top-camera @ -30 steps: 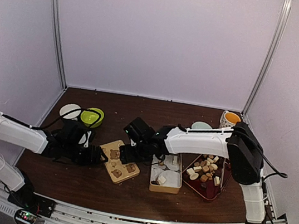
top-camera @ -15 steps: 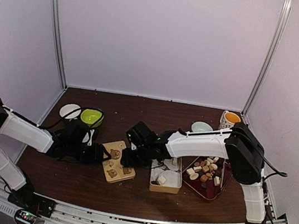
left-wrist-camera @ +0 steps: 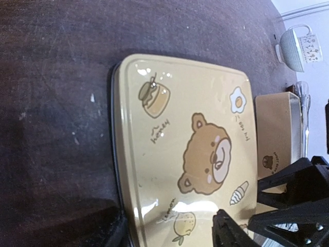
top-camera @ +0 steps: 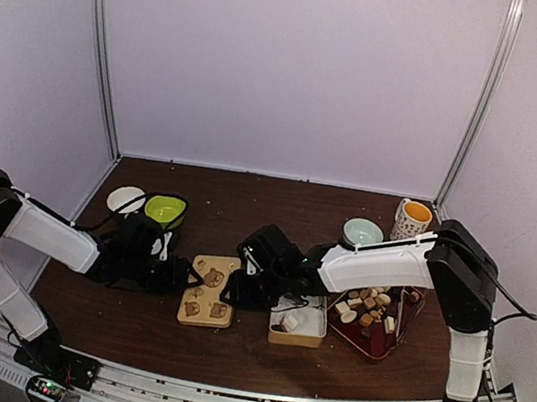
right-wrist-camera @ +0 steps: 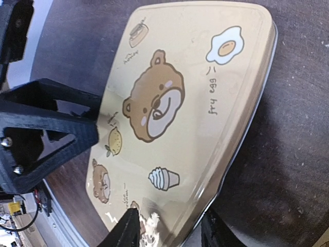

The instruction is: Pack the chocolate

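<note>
top external view: left gripper [top-camera: 177, 276] and right gripper [top-camera: 235, 291] straddle opposite edges of the bear lid [top-camera: 206, 291], jaws half-open, grip unclear. chocolate [top-camera: 366, 304] fills the red tray [top-camera: 374, 344]; the tin [top-camera: 295, 340] is mostly empty. likely closing step; next needs a level lift.

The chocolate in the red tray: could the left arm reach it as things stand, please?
Probably not: the left arm is at the lid; the right arm and tin lie before the chocolate.
</note>
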Controlling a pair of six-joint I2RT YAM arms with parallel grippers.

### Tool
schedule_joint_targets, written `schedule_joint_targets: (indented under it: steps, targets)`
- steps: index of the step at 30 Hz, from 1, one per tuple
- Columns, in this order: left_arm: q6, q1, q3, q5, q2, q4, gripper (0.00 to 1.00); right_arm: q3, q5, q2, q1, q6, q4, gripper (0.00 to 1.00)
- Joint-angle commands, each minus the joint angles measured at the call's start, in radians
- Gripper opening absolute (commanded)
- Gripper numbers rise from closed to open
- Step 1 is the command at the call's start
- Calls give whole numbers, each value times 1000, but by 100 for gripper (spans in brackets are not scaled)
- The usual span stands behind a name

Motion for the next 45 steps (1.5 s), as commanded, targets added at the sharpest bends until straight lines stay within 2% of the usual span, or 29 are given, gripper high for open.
schedule_joint_targets:
  steps: [1, 9, 18, 23, 35, 43, 45]
  targets:
    - [-3, -7, -19, 46, -42, -36, 57, -13, -59, -76, 10, 48, 154, 39]
    - [-28, -8, -77, 58, -59, -3, 56, -23, -100, -65, 10, 97, 221, 37]
    - [-29, -8, -86, 56, -86, -5, 55, 6, -115, -30, 8, 125, 207, 26]
    - [-28, -9, -82, 66, -85, -1, 54, 25, -124, 7, 6, 145, 200, 29]
    - [-31, -12, -87, 82, -60, 27, 53, 0, -182, 15, 2, 224, 320, 26]
    - [-27, -12, -91, 63, -96, 11, 53, -20, -150, -21, 0, 219, 301, 11]
    - [-27, -12, -99, 52, -137, 12, 57, -22, -130, -47, -1, 201, 276, 9]
